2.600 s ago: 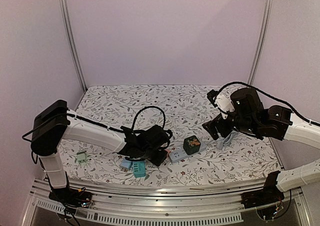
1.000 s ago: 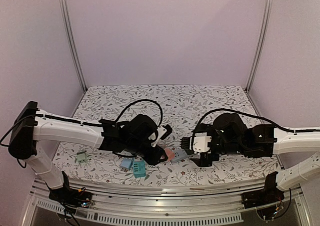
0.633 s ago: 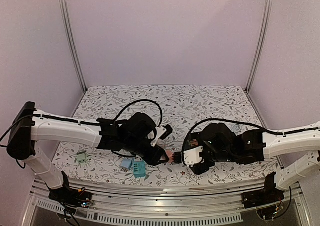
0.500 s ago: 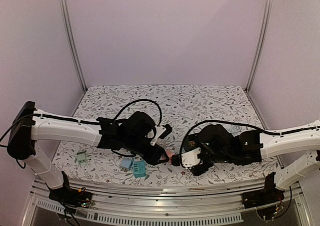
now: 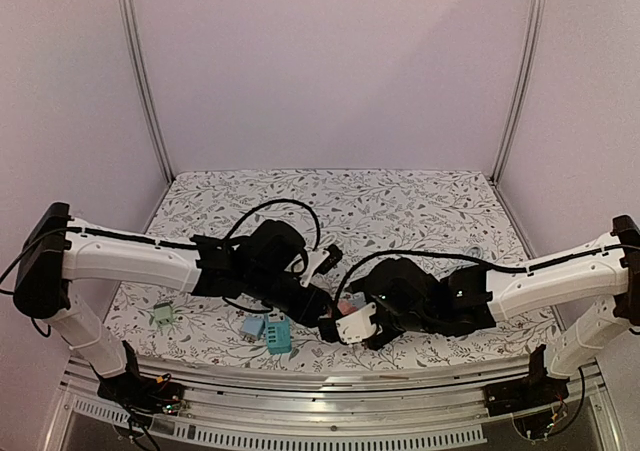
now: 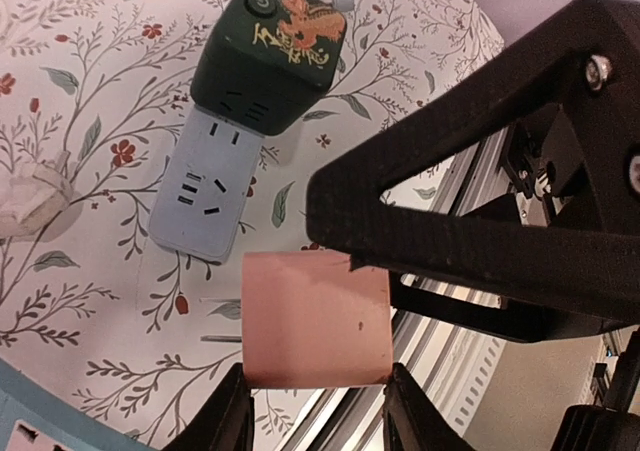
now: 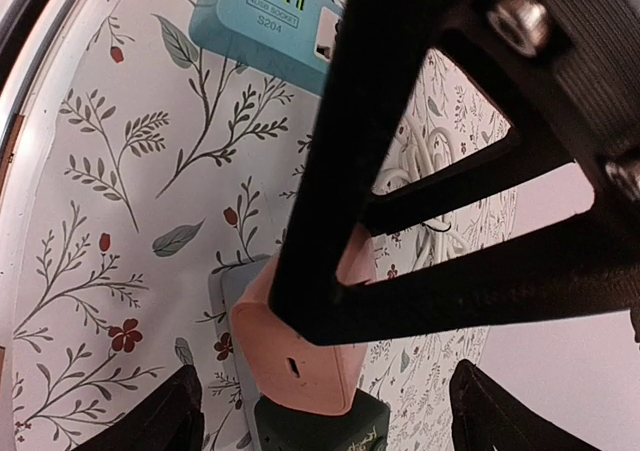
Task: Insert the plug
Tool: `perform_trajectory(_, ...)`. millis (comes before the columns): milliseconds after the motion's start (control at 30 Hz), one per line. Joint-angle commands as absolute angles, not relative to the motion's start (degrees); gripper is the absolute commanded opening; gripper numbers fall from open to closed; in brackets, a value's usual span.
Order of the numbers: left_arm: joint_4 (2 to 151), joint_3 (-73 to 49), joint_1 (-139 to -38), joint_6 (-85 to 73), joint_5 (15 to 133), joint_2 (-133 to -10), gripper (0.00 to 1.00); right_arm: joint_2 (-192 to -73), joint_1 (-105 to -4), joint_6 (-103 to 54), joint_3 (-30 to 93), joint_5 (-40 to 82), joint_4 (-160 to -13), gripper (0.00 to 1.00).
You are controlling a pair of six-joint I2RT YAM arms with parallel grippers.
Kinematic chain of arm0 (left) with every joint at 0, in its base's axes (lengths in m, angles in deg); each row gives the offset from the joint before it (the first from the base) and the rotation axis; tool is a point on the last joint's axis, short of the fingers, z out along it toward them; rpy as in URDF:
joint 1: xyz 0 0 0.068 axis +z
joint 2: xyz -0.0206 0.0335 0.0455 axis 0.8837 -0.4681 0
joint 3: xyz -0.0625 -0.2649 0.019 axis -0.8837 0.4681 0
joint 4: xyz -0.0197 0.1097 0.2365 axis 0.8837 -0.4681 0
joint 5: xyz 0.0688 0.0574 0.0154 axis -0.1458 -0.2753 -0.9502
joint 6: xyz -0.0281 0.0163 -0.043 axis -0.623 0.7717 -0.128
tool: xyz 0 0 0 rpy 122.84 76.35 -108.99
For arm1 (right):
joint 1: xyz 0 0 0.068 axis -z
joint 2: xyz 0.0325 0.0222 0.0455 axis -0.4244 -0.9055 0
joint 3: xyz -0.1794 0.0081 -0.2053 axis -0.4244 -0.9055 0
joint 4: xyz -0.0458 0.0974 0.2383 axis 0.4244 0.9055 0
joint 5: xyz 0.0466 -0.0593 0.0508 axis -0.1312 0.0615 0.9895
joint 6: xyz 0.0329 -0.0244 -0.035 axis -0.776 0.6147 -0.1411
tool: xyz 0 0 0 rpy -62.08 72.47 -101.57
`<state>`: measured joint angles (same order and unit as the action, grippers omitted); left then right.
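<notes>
Left pincer (image 6: 317,376) of mine is squeezed down on the pink plug (image 6: 315,316), holding it in the air, and my right pincer (image 7: 335,411) sits wide open right beside it with nothing in it. Below and further out lies the grey power strip (image 6: 205,196) with a green cube (image 6: 275,56) on its far end, so I reckon this is a handoff. Next move needs my right pincer closed on the plug, then the left one opened.
</notes>
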<state>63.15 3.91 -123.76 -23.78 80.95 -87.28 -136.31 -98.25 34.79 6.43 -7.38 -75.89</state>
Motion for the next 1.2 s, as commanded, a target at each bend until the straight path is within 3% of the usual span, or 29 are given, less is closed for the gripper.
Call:
perform_trajectory(0,67.3,5.8,-122.0,-26.1,83.3,-85.0,0.07,-137.5,-98.7,35.7,8.0,-8.3,-77.5,0.83)
perform_trajectory(267,73.0,7.9,-120.3,-29.8,88.4,-85.2,0.06,-137.7,-98.8,34.9,7.9,-7.4,-79.1,0.78)
perform_trajectory(500,76.7,8.4,-119.8,-31.1,89.9,-85.4,0.06,-139.6,-98.8,34.7,8.8,-9.1,-79.6,0.56)
perform_trajectory(800,77.9,9.0,-119.6,-31.7,90.5,-85.7,0.05,-138.6,-98.7,34.8,8.7,-10.6,-79.9,0.51)
perform_trajectory(1000,78.4,9.1,-119.4,-31.9,91.1,-86.0,0.05,-138.4,-98.7,35.3,8.3,-10.6,-79.6,0.38)
perform_trajectory(1167,78.4,9.1,-119.4,-31.8,91.0,-86.1,0.05,-138.8,-98.7,35.4,8.3,-10.7,-79.1,0.19)
